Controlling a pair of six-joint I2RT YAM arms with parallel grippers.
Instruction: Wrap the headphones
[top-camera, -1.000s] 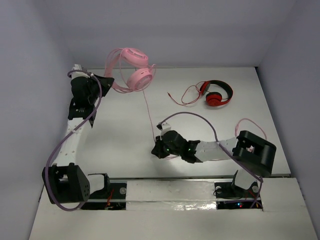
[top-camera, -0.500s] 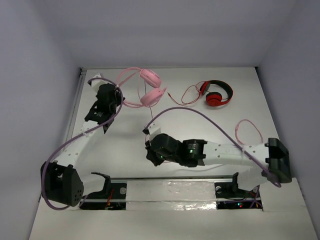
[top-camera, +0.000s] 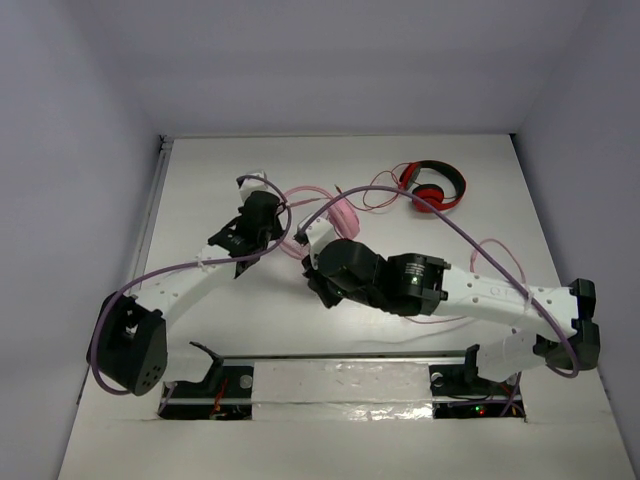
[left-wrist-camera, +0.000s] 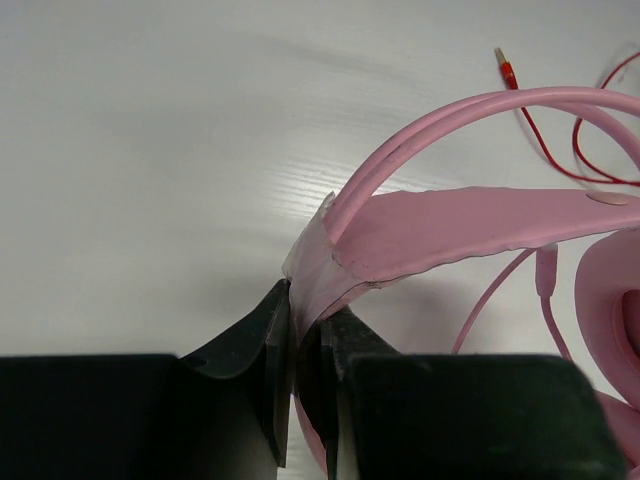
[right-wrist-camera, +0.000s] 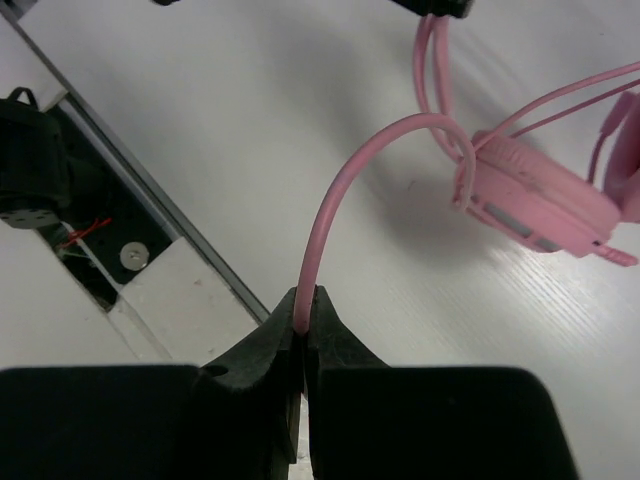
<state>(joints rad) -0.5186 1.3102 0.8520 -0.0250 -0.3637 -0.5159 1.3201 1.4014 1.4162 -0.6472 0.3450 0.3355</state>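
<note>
Bright, even overhead light, soft diffuse shadows, mild blur in wrist close-ups.

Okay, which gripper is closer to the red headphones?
Right. The right gripper, pinching the pink cable, sits left of the red headphones, nearer the bases; the left gripper, clamped on the pink headband, is farther left.

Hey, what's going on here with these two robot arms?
The left tool is clamped on the headband of the pink headphones, holding them near the middle of the table. The right tool pinches their thin pink cable close beside them. The red-and-black headphones lie apart at the back, with neither arm on them.
</note>
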